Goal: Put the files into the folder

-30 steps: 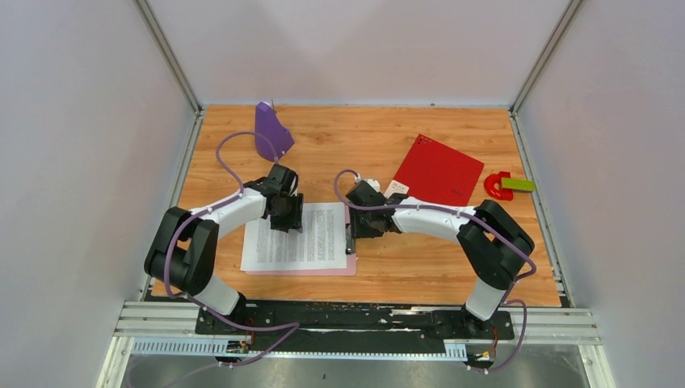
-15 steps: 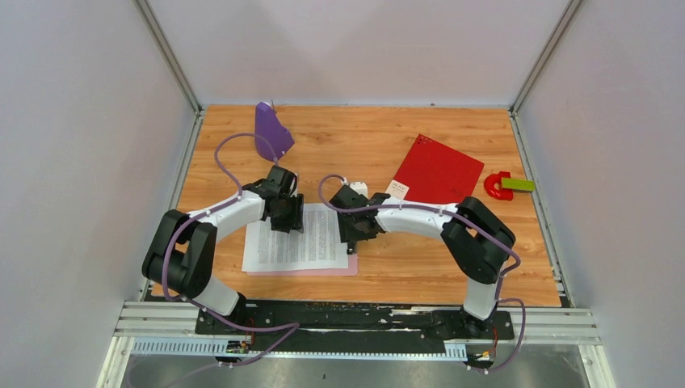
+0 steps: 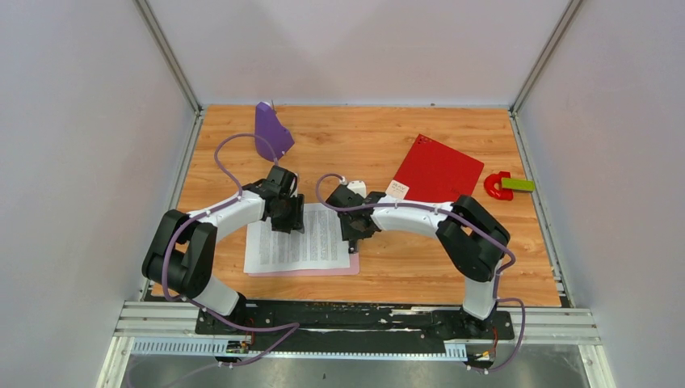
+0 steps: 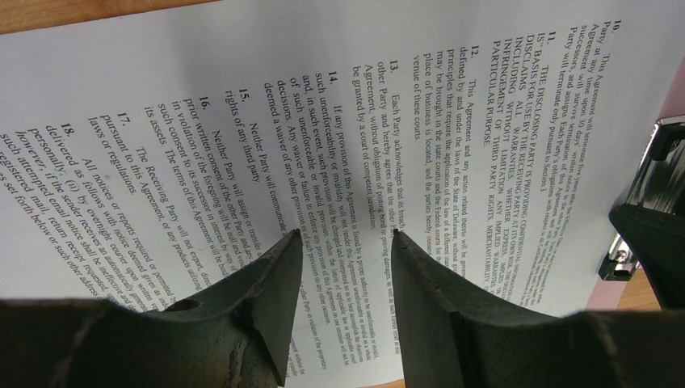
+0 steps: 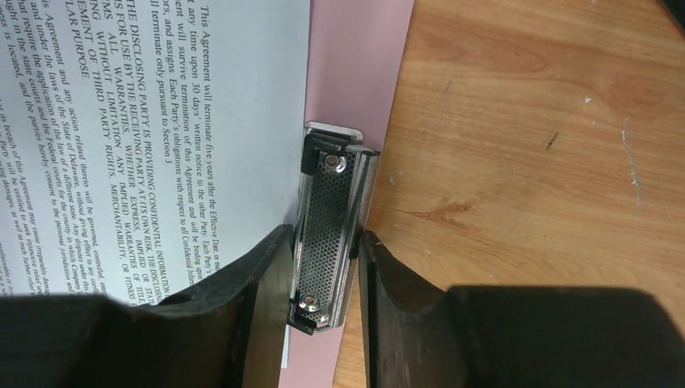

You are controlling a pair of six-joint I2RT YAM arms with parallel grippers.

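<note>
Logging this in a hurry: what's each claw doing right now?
Left claw: open over the files, gripping nothing.
Right claw: shut on the metal clip of the pink clipboard.

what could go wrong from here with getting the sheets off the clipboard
1. The right gripper pinches the clip by its sides; if that does not lift it, the files may stay pinned and tear when pulled.
2. The left gripper, open, has its tips at the files; sliding could crumple them or drag the pink clipboard along.
3. The red folder lies closed, so nothing is ready to take the files.
</note>
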